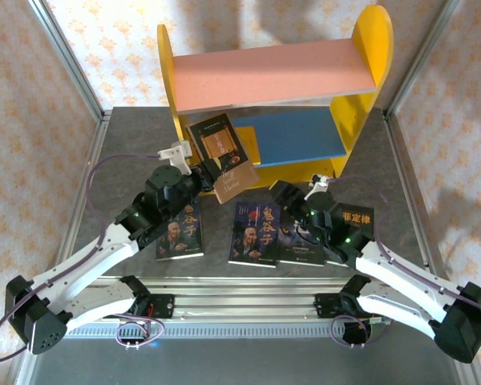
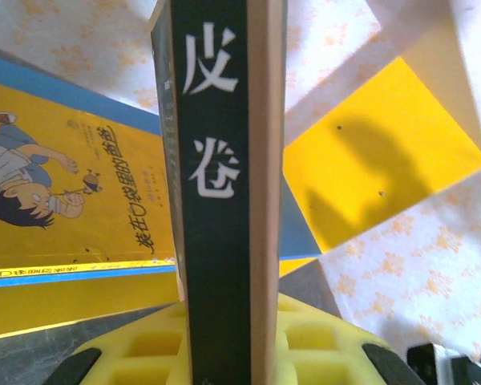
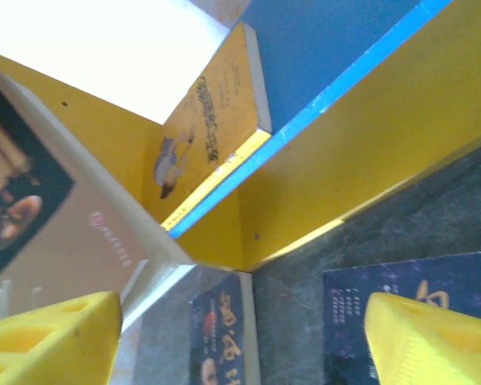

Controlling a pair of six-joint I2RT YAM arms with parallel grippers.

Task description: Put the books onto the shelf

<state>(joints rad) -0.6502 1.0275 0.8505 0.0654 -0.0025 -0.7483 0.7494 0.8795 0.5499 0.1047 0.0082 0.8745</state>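
so we clamp one book [image 1: 223,152] in the left end effector [image 1: 204,172] at the shelf [image 1: 272,76]; four books [image 1: 253,233] wait along the desk's [image 1: 128,160] near edge, right end effector [image 1: 284,192] open.

Grey speckled matte counter [image 1: 128,152], soft shadows across it. Cream wall panels with orange floral print [image 1: 32,104] on left, back and right. Silver aluminium frame posts [image 1: 70,62] slant along panel joins. Ribbed aluminium rail [image 1: 240,298] along near counter edge. Bright warm light, blurred shadows on back panel.
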